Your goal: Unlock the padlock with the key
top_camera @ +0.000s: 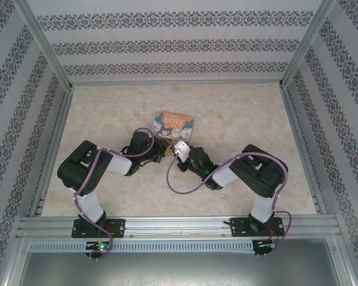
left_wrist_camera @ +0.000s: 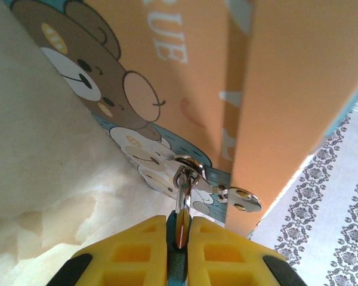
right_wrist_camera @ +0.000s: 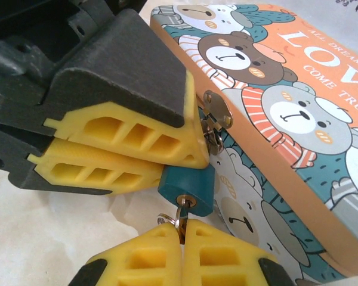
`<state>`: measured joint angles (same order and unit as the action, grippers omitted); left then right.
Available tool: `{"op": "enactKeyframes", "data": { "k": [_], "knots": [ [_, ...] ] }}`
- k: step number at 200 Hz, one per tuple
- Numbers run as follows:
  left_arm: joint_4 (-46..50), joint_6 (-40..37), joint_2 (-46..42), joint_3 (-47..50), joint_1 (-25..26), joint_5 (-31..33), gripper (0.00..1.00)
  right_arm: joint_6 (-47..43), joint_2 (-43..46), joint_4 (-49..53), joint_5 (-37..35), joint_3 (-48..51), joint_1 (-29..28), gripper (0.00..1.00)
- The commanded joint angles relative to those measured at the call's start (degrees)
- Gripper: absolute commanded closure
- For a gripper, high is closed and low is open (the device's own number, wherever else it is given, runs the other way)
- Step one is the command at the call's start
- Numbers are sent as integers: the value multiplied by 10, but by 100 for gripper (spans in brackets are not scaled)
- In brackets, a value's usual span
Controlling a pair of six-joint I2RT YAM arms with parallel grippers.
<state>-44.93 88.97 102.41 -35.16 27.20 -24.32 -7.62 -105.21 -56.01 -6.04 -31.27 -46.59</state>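
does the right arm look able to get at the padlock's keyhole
Likely yes: the left pincer grips the padlock from the side, leaving its keyhole end free, where the right pincer holds the key.

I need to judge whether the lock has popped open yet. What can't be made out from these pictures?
- Left wrist: the left gripper hides most of the padlock body below the shackle.
- Right wrist: the key blade is inside the padlock and its head is pinched in the right gripper, so its turn is unreadable. The left gripper covers the shackle's ends.
- Top: padlock and key are too small, under both grippers beside the box.
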Motion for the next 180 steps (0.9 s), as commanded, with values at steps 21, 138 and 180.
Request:
{"op": "enactKeyframes", "data": {
  "k": [21, 138, 180],
  "knots": [
    [14, -25, -5, -12, 4, -54, 82, 48, -12, -76, -15, 9, -9, 100],
    [272, -221, -238, -10, -37, 52, 56, 212, 5, -175, 38, 91, 24, 100],
    [390, -341, -361, -29, -39, 145, 52, 299, 3, -233, 52, 142, 38, 100]
  ]
}}
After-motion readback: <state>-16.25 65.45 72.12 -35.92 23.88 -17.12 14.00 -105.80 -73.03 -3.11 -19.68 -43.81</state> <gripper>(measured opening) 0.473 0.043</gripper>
